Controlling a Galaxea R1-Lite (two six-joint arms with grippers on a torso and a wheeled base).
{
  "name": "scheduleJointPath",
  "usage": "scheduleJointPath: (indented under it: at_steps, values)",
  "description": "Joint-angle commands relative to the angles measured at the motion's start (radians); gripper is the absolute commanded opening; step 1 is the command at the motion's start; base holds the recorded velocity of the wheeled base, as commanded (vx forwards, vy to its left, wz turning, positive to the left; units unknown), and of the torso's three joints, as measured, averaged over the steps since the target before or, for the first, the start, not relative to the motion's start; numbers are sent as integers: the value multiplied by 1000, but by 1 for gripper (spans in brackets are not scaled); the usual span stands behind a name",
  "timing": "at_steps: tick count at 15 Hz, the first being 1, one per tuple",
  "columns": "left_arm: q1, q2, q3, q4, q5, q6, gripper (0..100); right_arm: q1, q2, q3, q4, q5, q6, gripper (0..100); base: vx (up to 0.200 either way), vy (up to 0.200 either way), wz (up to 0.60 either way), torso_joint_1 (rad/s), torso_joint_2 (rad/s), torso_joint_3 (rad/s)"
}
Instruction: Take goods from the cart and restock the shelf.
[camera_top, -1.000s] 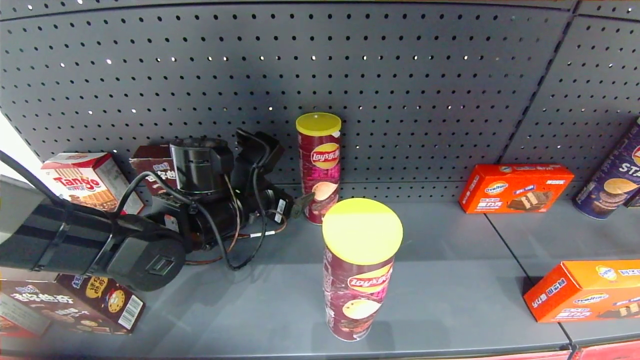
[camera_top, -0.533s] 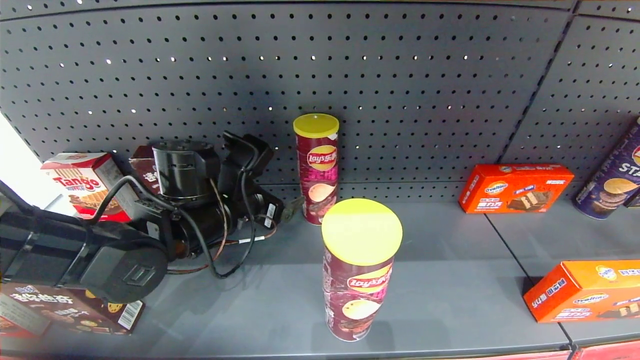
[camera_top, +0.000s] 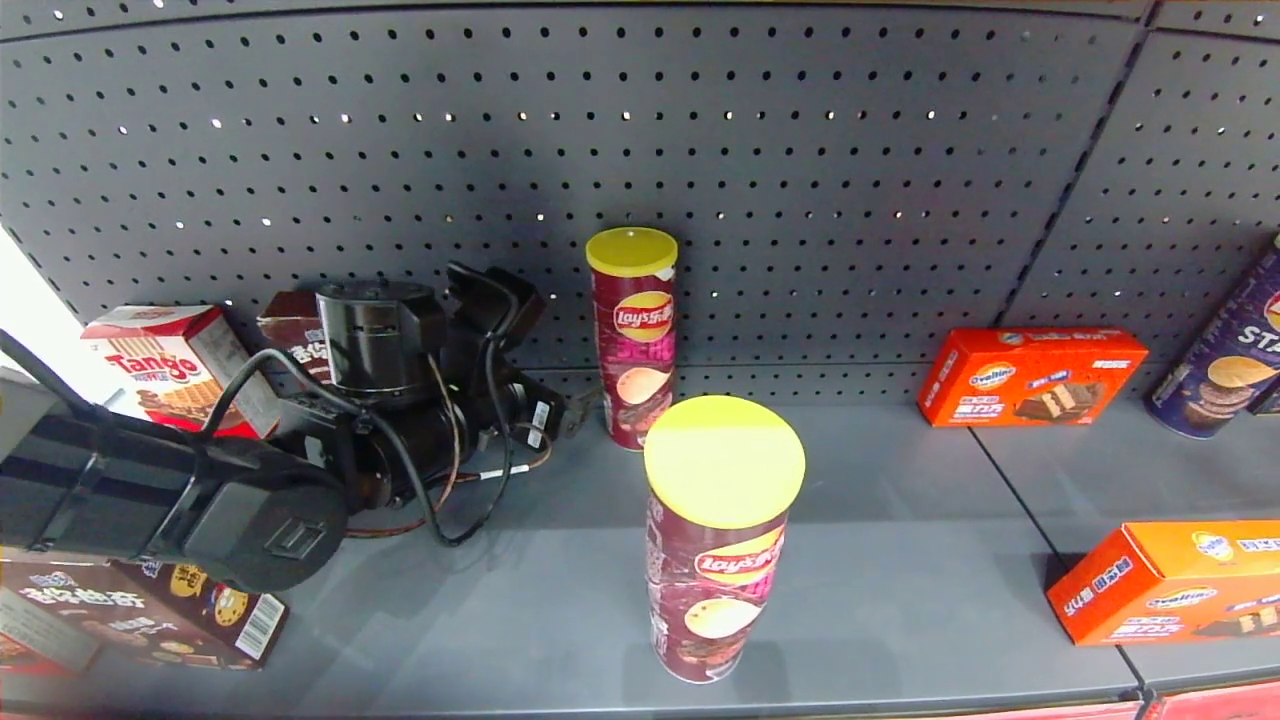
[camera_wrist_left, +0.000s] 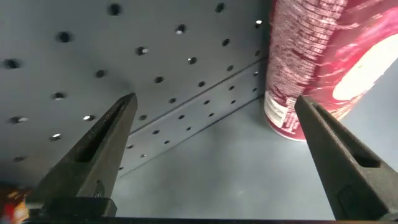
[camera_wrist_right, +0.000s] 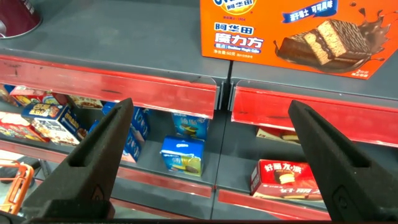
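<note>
Two maroon chips cans with yellow lids stand upright on the grey shelf. The back can is near the pegboard, and the front can is near the shelf's front edge. My left gripper lies low on the shelf just left of the back can and apart from it. In the left wrist view this gripper is open and holds nothing, with the back can beyond one fingertip. My right gripper is open and holds nothing, in front of the shelf's red rail.
A wafer box and a brown box stand behind my left arm, and a brown cookie box lies under it. Orange boxes and a dark blue can sit to the right. Blue boxes sit on a lower shelf.
My left arm has drawn back to the left, away from the back can. The back can shifted a little left. The front can has not moved.
</note>
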Motion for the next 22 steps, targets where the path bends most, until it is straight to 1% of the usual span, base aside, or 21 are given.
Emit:
scheduleJointPath:
  at_steps: [1,4,13,15,16,17,18,19,22]
  values:
    - [1,32,-19,-1,0,0,100,0,1,0,1,-1,0,100,0,0,0,0,0,0]
    - [1,50,-34,-1,0,0,100,0,1,0,1,0,0,100,0,0,0,0,0,0]
    - [-2,49,-23,-1,6,0,100,0,1,0,1,0,0,100,0,0,0,0,0,0]
    - [-18,-19,6,1,18,-3,100,0,1,0,1,0,0,100,0,0,0,0,0,0]
    - [-38,-69,41,1,20,-3,100,0,1,0,-1,0,0,100,0,0,0,0,0,0]
    - [-45,-91,55,1,20,-6,100,0,1,0,1,0,0,100,0,0,0,0,0,0]
    - [-63,-152,106,-8,21,-12,100,0,1,0,1,0,0,100,0,0,0,0,0,0]
    - [-61,-181,129,-31,20,-12,100,0,1,0,1,0,0,100,0,0,0,0,0,0]
    - [-78,-290,251,-188,8,-14,100,0,1,0,-1,0,0,100,0,0,0,0,0,0]
